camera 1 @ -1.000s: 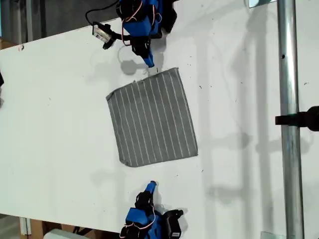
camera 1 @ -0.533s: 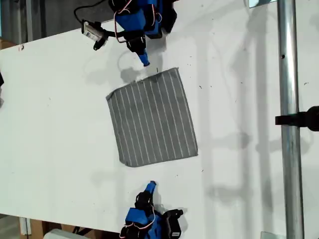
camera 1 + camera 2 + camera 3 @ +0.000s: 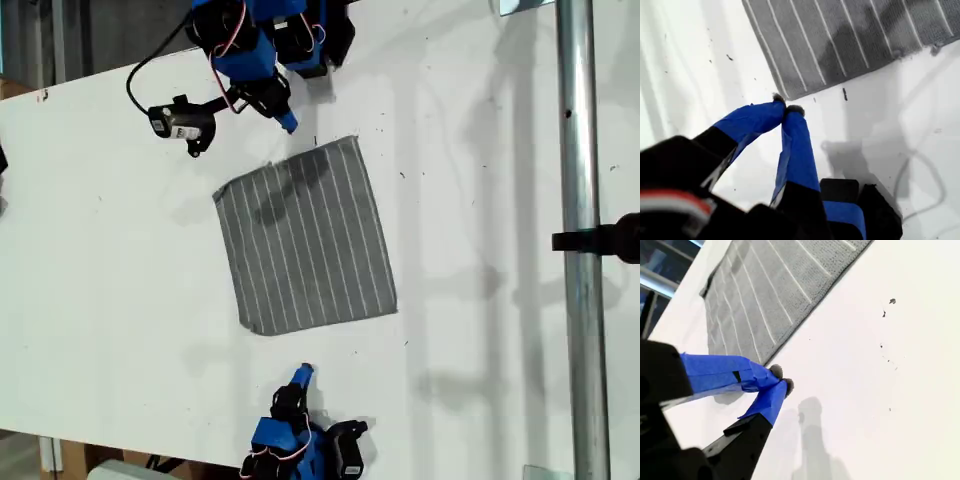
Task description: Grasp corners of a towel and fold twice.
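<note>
The towel point(image 3: 305, 240) lies flat and unfolded on the white table, grey with thin white stripes. My first gripper point(image 3: 289, 123) hangs shut and empty just beyond the towel's far edge, at the top of the exterior view. In the first wrist view its blue fingertips point(image 3: 785, 106) meet a little short of one corner point(image 3: 786, 94) of the towel point(image 3: 840, 40). My second gripper point(image 3: 304, 372) is shut and empty on the table at the bottom of the exterior view, below the towel's near edge. In the second wrist view its tips point(image 3: 781, 379) sit beside the towel point(image 3: 760, 295), apart from it.
A metal pole point(image 3: 578, 240) with a black clamp point(image 3: 600, 240) runs down the exterior view's right. The first arm's camera module point(image 3: 175, 122) and its cable hang over the table at the exterior view's upper left. Small dark specks point(image 3: 887, 307) dot the table.
The first arm has swung toward the exterior view's left, carrying its camera module with it, and its shadow now falls on the towel. The towel and the second arm have not moved.
</note>
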Tool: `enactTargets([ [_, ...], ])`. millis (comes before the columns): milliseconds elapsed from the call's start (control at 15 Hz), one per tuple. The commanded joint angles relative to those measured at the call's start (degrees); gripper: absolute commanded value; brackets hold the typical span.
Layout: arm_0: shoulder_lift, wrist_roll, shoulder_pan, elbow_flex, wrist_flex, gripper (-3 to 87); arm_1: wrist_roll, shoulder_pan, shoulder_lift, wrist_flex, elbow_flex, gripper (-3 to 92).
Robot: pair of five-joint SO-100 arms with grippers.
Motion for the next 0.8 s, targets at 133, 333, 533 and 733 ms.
enactTargets([
  [133,0.35,-0.53,-0.7,0.18,-1.41,-2.8,0.7,-2.99,-3.96,-0.7,0.26,23.6],
  [333,0.35,-0.62,-0.7,0.18,-1.41,-2.8,3.78,-4.13,-13.71,-6.68,6.33,34.5],
  [533,0.35,-0.62,-0.53,0.18,-1.41,-2.8,5.19,-4.92,-14.15,-18.11,18.46,32.1],
  [733,0.35,-0.79,-0.53,0.18,-1.41,-2.8,5.54,-5.45,-13.54,-28.92,27.77,30.5],
])
